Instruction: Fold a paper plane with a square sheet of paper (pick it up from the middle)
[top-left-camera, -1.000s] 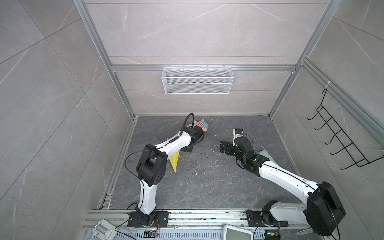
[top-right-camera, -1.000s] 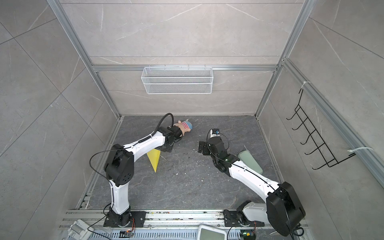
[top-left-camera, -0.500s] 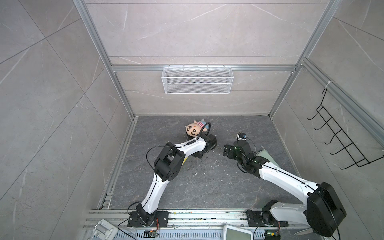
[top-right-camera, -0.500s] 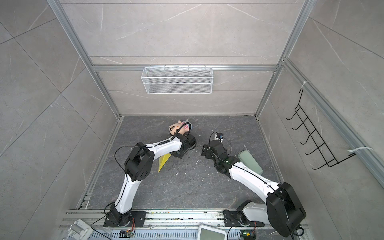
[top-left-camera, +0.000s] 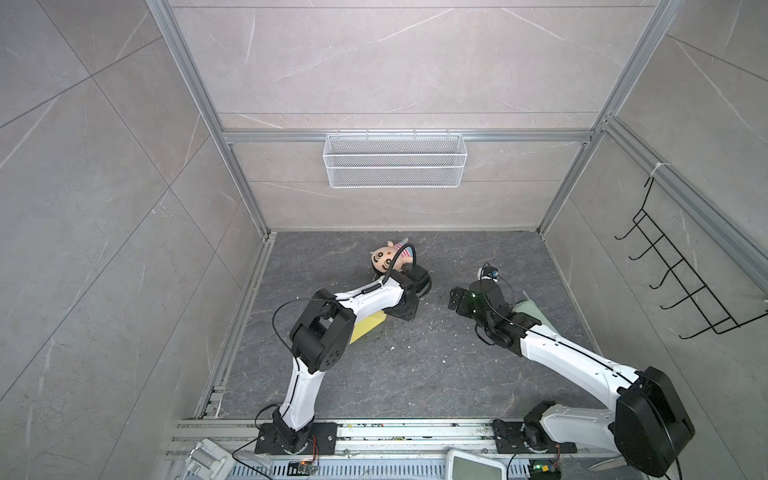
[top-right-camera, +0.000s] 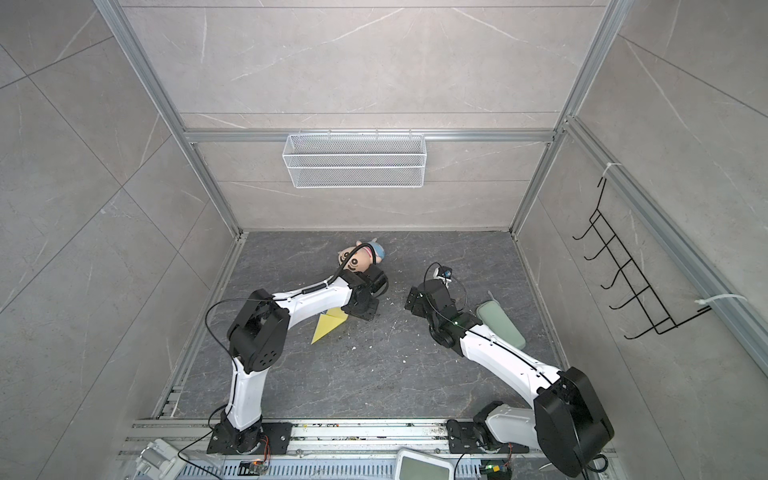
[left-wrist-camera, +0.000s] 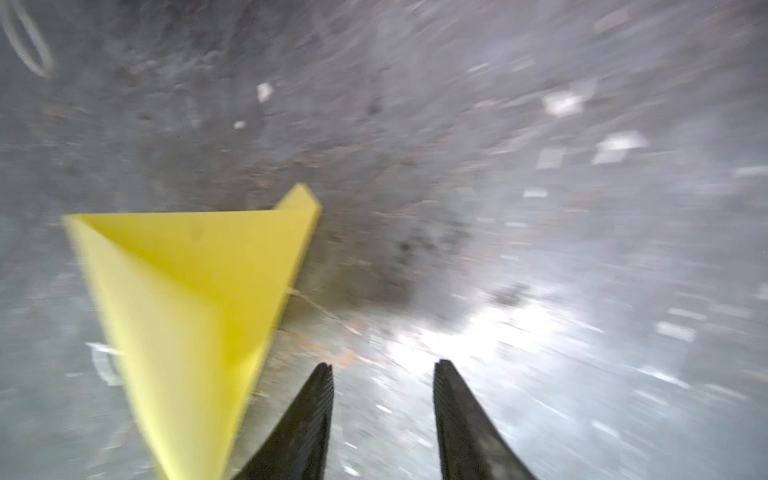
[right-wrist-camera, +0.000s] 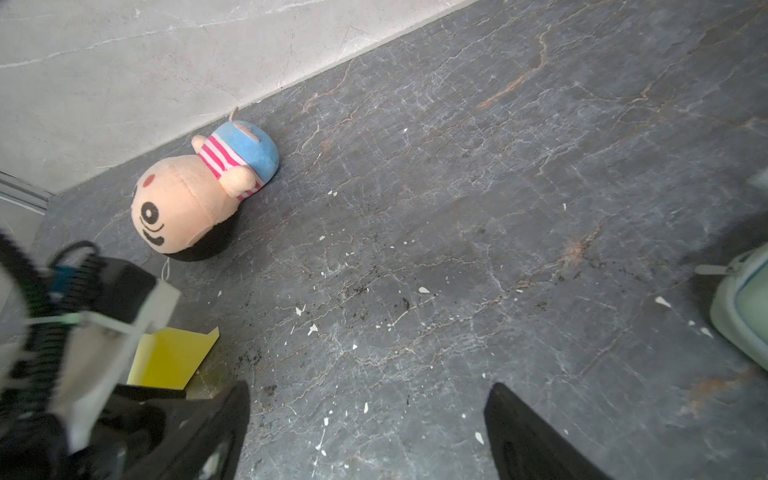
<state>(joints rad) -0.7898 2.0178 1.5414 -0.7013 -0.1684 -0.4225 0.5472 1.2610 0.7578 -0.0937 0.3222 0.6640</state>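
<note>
The paper plane (top-left-camera: 368, 326) is a yellow pointed dart lying flat on the dark floor, partly hidden under the left arm in both top views (top-right-camera: 328, 324). The square sheet of paper shows only as this folded shape. In the blurred left wrist view the plane (left-wrist-camera: 187, 291) lies just beside my left gripper (left-wrist-camera: 382, 370), which is open, with bare floor between its fingers. My right gripper (right-wrist-camera: 370, 390) is open wide over bare floor, right of the plane's tail (right-wrist-camera: 170, 357). In both top views the two grippers (top-left-camera: 402, 320) (top-left-camera: 455, 299) face each other mid-floor.
A plush doll (top-left-camera: 386, 259) lies near the back wall, just behind the left wrist. A pale green pad (top-right-camera: 498, 322) lies under the right forearm. A wire basket (top-left-camera: 395, 160) hangs on the back wall, and a black hook rack (top-left-camera: 681, 282) on the right wall.
My left gripper has gone from shut to open, and its arm has swung right and slightly toward my base from beside the doll. The plane lies slightly further right and turned. The right gripper has shifted a little.
</note>
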